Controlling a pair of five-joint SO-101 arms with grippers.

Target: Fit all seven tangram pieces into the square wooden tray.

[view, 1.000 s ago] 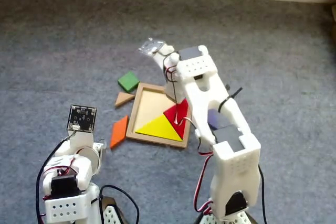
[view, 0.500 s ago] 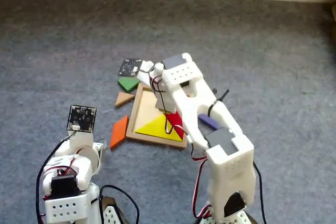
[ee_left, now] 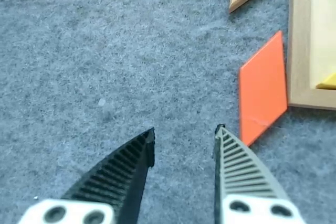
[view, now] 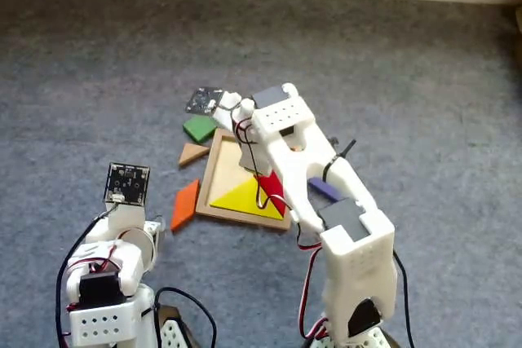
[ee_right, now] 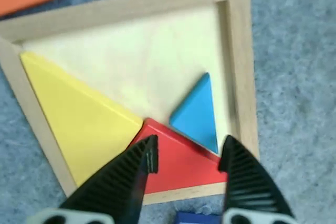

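High view first: the right arm (view: 302, 152) is stretched out over the tray (view: 209, 177), which makes sense, since that's where everything has to end up. The yellow triangle (view: 243, 196) and red triangle (view: 277, 197) are already in, packed into the side nearest the robot. Out on the desk (view: 424, 79) are the green square (view: 199, 129) and tan triangle (view: 192, 152) by the tray's far left corner. The orange parallelogram (view: 186, 204) lies just beside the left rim, and the purple piece (view: 326, 189) is on the right, partly hidden by the arm. The left arm (view: 114, 258) sits folded back at its base, well out of the way.

Left wrist view: the left pincer (ee_left: 185, 129) is half open with nothing in it, hanging over bare grey carpet. The orange parallelogram is just off to the side of one fingertip, not between them. I'd guess that's the easy next grab for this side.

Right wrist view: the right pincer (ee_right: 190, 145) is open and empty too, above the tray. The blue triangle (ee_right: 197, 114) lies flat inside, one short edge against the red one and its long edge facing the rim with a thin gap. It's just ahead of the fingertips, roughly lined up with the gap between them, lying loose. Three in, four to go by my count.
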